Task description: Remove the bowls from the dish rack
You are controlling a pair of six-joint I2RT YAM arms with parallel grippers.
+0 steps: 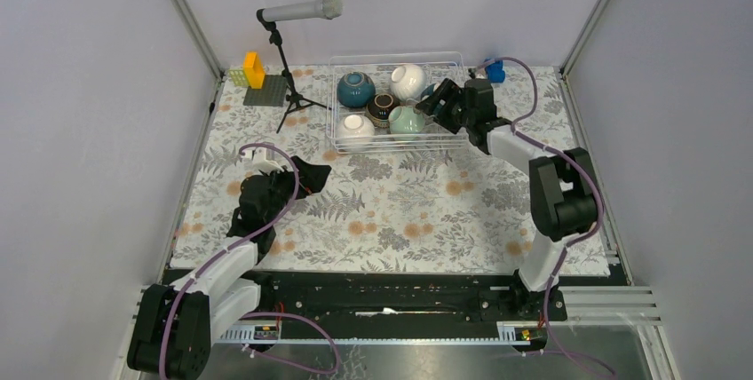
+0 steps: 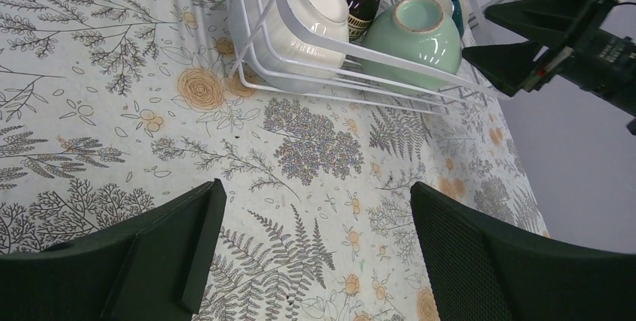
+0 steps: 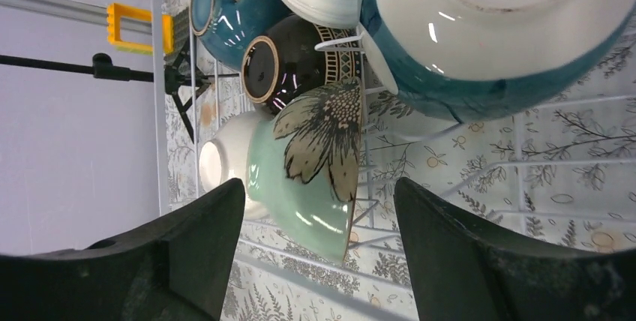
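The white wire dish rack stands at the back of the table with several bowls in it: a dark teal one, two white ones, a dark brown one and a pale mint one. My right gripper reaches into the rack's right end. In the right wrist view its jaws stand open either side of the mint bowl, which lies on its side; a second teal bowl looms beside it. My left gripper hovers open over the tablecloth, short of the rack.
A microphone on a black tripod stands left of the rack, beside a grey baseplate with a yellow block. A blue object lies beside the rack's back right corner. Grey walls close in both sides.
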